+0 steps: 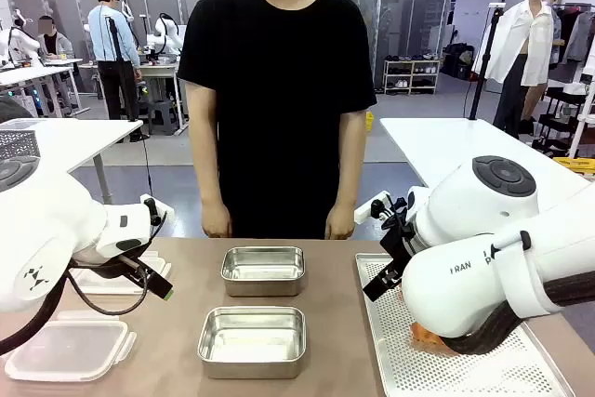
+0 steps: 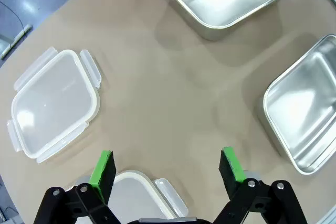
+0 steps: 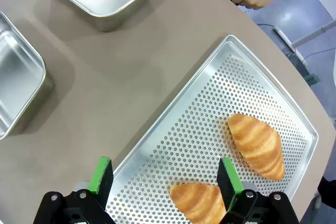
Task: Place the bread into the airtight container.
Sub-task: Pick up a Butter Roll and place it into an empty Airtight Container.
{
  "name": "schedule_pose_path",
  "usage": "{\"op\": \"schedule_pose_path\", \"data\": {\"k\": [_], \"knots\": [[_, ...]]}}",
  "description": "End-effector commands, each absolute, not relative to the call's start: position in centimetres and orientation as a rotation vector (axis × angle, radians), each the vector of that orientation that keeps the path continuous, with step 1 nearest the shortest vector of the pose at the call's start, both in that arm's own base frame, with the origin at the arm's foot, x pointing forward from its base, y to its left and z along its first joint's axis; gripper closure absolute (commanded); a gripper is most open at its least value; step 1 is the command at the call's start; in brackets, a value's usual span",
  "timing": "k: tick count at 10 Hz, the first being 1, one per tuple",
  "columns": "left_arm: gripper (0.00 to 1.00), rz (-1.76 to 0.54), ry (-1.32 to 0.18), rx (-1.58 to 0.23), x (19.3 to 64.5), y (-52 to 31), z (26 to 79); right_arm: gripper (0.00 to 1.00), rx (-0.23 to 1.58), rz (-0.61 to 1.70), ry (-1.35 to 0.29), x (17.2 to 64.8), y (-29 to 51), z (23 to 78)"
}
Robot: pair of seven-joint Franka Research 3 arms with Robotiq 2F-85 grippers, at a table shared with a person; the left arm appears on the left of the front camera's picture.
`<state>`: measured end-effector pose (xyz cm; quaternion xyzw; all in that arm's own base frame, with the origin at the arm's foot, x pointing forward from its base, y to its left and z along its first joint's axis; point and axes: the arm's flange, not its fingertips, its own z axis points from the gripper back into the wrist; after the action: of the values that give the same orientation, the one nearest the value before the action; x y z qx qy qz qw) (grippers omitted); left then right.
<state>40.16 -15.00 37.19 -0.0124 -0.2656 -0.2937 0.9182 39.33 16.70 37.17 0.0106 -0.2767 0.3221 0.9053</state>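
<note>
Two croissants lie on a perforated metal tray (image 3: 210, 108): one croissant (image 3: 257, 145) toward the tray's far side, the other croissant (image 3: 197, 202) just at my right gripper's (image 3: 164, 178) fingertips. That gripper hangs open above the tray. A sliver of bread (image 1: 428, 334) peeks out under my right arm. Two empty steel containers stand mid-table, a far container (image 1: 263, 270) and a near container (image 1: 252, 340). My left gripper (image 2: 167, 167) is open over one of the clear lids.
Two clear plastic lids with clip tabs lie at the left: one lid (image 2: 52, 103) flat on the table, another lid (image 2: 139, 198) under my left fingers. A person stands at the far edge, hands (image 1: 217, 220) hanging by the table.
</note>
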Motion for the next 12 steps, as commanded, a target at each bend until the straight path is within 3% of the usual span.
{"op": "schedule_pose_path", "data": {"k": [1, 12], "knots": [[0.0, -0.605, -0.546, -0.026, 40.14, -15.05, 37.19, 0.0, 0.022, 0.665, -0.572, 39.33, 16.7, 37.17], [0.0, -0.606, -0.546, -0.025, 40.13, -15.08, 37.19, 0.0, 0.021, 0.668, -0.572, 39.32, 16.71, 37.17]]}}
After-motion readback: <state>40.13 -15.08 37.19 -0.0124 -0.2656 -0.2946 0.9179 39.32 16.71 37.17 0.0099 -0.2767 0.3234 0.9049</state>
